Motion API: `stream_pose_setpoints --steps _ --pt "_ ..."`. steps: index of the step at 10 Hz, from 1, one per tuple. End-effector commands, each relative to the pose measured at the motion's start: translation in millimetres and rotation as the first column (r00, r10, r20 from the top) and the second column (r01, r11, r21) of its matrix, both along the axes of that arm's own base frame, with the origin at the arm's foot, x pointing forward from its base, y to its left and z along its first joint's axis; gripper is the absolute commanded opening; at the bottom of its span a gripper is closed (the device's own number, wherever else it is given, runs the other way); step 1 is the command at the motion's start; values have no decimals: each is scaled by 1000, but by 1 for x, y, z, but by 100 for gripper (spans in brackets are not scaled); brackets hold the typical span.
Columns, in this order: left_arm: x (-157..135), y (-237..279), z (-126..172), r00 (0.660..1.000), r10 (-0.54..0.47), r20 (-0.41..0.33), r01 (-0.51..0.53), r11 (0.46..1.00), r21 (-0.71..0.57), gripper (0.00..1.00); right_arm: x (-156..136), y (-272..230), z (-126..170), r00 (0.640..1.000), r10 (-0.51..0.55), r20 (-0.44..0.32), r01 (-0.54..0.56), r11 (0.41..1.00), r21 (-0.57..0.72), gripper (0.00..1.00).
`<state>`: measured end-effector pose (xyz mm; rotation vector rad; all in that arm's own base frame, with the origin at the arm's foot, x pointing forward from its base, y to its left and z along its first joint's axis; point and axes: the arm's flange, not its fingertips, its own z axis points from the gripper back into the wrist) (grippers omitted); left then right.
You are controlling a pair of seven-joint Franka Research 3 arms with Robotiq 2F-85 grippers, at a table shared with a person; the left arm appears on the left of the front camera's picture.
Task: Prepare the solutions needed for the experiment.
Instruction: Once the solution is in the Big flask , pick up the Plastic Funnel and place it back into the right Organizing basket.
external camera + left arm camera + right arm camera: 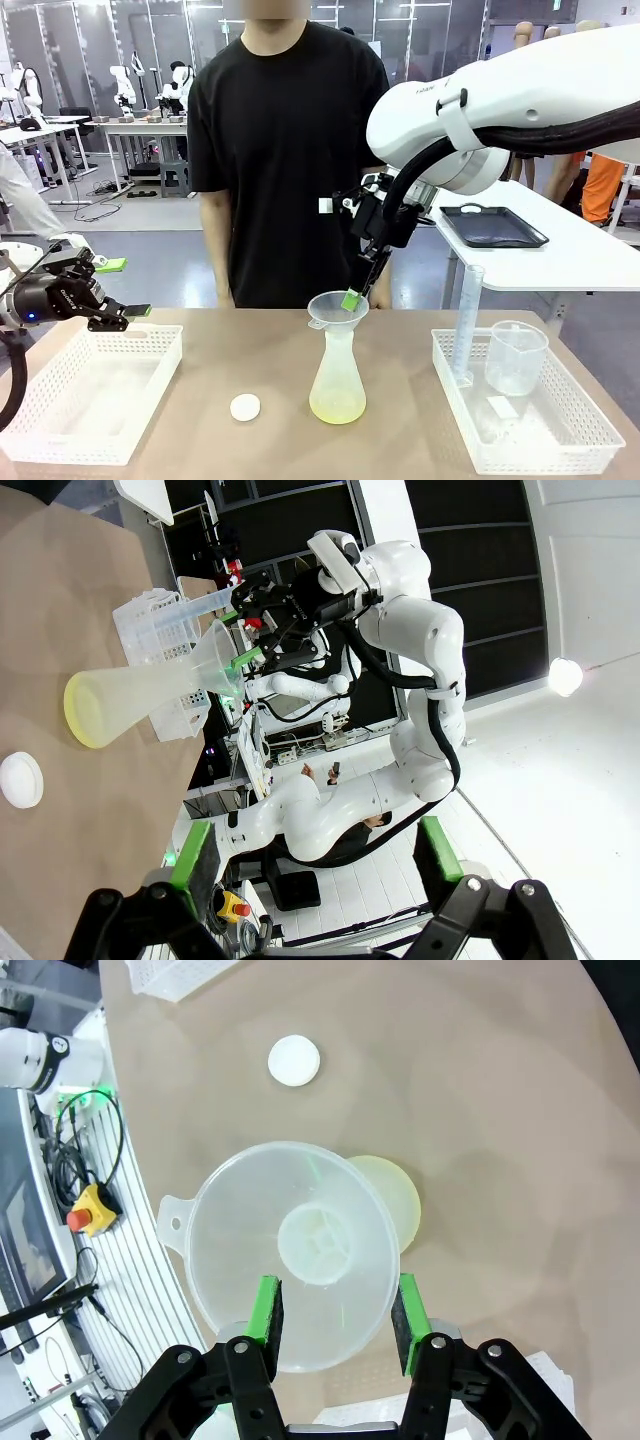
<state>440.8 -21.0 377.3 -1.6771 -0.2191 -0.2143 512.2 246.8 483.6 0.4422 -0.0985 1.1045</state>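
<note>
Your right hand (335, 1312) hangs half spread just over the funnel (300, 1250) rim. The solution (337, 407) lies shallow in the flask (337, 365) directly below that hand. Your left hand (125, 288) is spread wide, well left of it.

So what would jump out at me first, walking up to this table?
Likely the right gripper poised at the rim of the funnel atop the conical flask in the middle of the table, with pale yellow-green solutions pooled at its bottom. Next, the person in black standing just behind it, on the far side.
</note>
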Motion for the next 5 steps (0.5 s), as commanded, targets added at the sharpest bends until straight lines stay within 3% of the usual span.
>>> stream_pose_setpoints --steps 1,3,4,5 --pt "-1 -1 3 1000 6 4 -6 1000 -10 100 7 9 0 1000 -17 -10 17 1000 -23 56" --pt "-1 -1 3 1000 6 4 -6 1000 -10 100 8 10 0 1000 -18 -12 17 999 -35 52" --pt "-1 -1 3 1000 6 4 -6 1000 -10 100 9 10 0 1000 -20 -9 19 999 -48 39" --pt "-1 -1 3 1000 6 4 -6 1000 -10 100 9 10 0 1000 -25 -12 24 998 -54 35"
